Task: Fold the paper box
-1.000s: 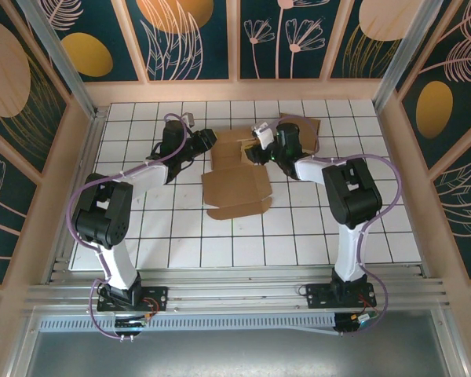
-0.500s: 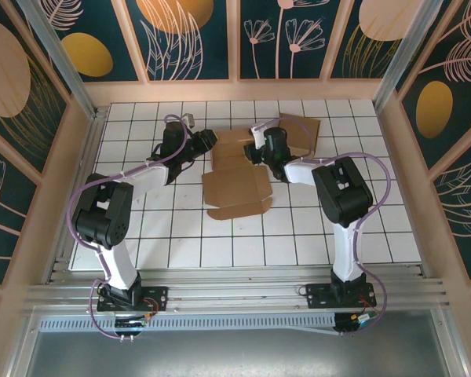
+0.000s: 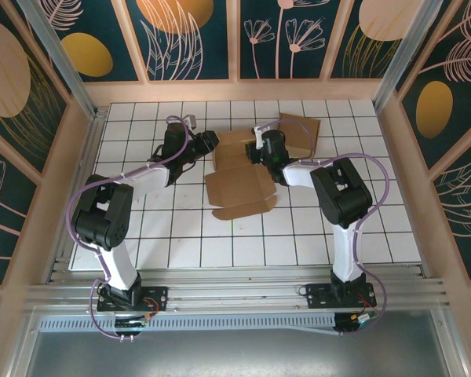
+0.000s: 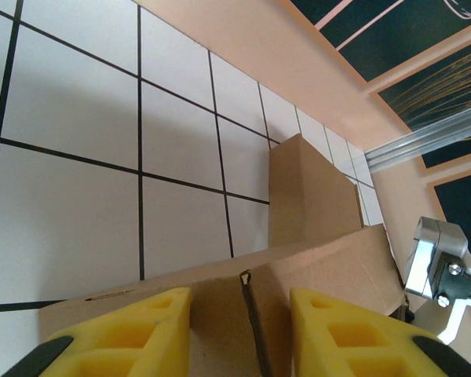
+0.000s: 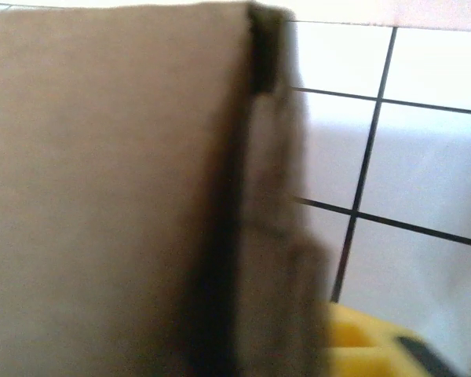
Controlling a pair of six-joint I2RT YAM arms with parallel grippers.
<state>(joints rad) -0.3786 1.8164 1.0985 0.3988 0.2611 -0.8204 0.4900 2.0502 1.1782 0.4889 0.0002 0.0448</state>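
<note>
Left jaws narrowly apart, right jaws unclear, at paper box (image 3: 239, 188) on gridded table (image 3: 180, 236)

White gridded table (image 3: 377, 228) (black lines), leaf-patterned walls (image 3: 196, 39) around

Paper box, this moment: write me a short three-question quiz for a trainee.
1. True or false: the paper box is already folded closed.
2. The box lies on: A) a white gridded table, B) a metal tray, C) a green cloth.
3. Fill in: in its wrist view, the left tool has fingers coloured ___.
Key: 1 false, its panels lie spread open; 2 A; 3 yellow.
</note>
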